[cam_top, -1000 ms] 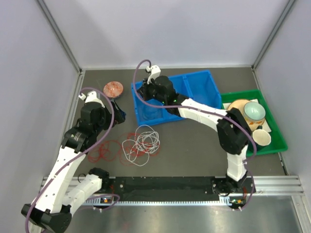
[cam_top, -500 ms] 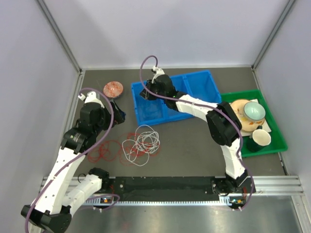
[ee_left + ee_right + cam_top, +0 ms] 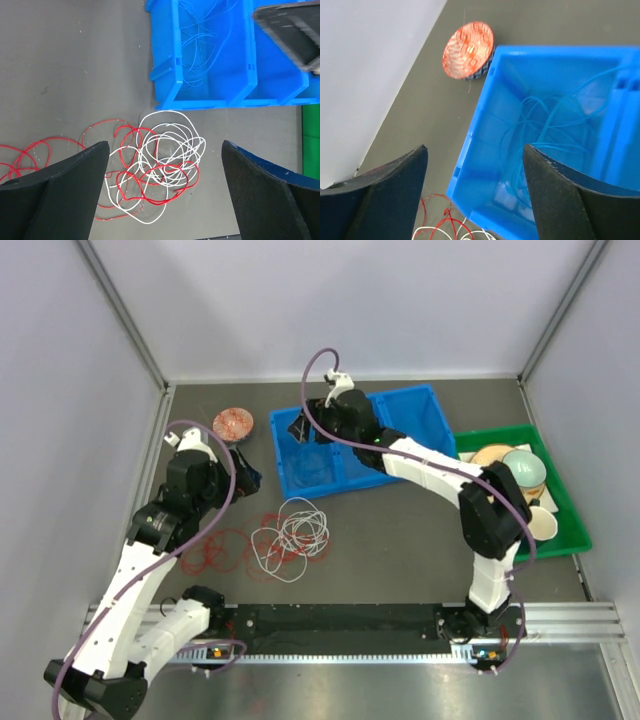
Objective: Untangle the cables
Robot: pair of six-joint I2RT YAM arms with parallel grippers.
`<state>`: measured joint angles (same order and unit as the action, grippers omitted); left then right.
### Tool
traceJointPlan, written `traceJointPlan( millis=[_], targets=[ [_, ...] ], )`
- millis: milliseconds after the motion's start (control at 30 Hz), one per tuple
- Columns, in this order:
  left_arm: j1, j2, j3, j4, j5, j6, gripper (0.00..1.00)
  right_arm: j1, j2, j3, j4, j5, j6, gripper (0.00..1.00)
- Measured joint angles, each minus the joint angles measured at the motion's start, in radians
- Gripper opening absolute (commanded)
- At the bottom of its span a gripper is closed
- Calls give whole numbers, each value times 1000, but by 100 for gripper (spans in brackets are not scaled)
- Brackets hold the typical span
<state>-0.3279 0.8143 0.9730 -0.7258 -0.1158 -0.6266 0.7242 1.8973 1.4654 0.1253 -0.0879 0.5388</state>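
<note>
A tangle of cables lies on the dark table: white loops (image 3: 300, 525) (image 3: 149, 223) wound through red loops (image 3: 222, 550) (image 3: 159, 201). More red cable trails off to the left. A thin blue cable (image 3: 540, 105) (image 3: 200, 35) lies coiled inside the left compartment of the blue bin (image 3: 430, 405). My right gripper (image 3: 300, 428) (image 3: 475, 150) hangs open over that compartment's left edge, holding nothing. My left gripper (image 3: 243, 472) (image 3: 165, 150) is wide open above the table, looking down on the red and white tangle and apart from it.
A red patterned bowl (image 3: 233, 424) (image 3: 469, 50) sits left of the bin near the back wall. A green tray (image 3: 575, 530) at the right carries bowls and a cup. Grey walls close in the left, back and right sides.
My right gripper has gone from shut to open above the bin's left compartment, and its arm has shifted a little to the right. The left arm and the tangle have not moved.
</note>
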Motion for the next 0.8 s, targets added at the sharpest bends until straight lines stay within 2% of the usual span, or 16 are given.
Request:
traceJointPlan(
  millis=[167, 367, 467, 500, 533, 667, 800],
  targets=[
    [0, 0, 0, 0, 11, 0, 99, -13, -90, -19, -22, 51, -47, 79],
    [0, 6, 0, 1, 26, 0, 99, -102, -129, -92, -31, 90, -40, 69],
    [0, 10, 0, 1, 29, 0, 99, -154, -113, -90, -76, 120, -43, 56],
    [0, 10, 0, 2, 29, 0, 99, -167, -105, -89, -84, 127, -43, 47],
    [0, 10, 0, 2, 29, 0, 99, -183, -92, -89, -93, 131, -40, 46],
    [0, 13, 0, 2, 30, 0, 99, -204, -22, -48, -147, 127, -37, 47],
    [0, 25, 0, 7, 34, -1, 99, -204, 85, 76, -226, 123, -50, 49]
  ],
)
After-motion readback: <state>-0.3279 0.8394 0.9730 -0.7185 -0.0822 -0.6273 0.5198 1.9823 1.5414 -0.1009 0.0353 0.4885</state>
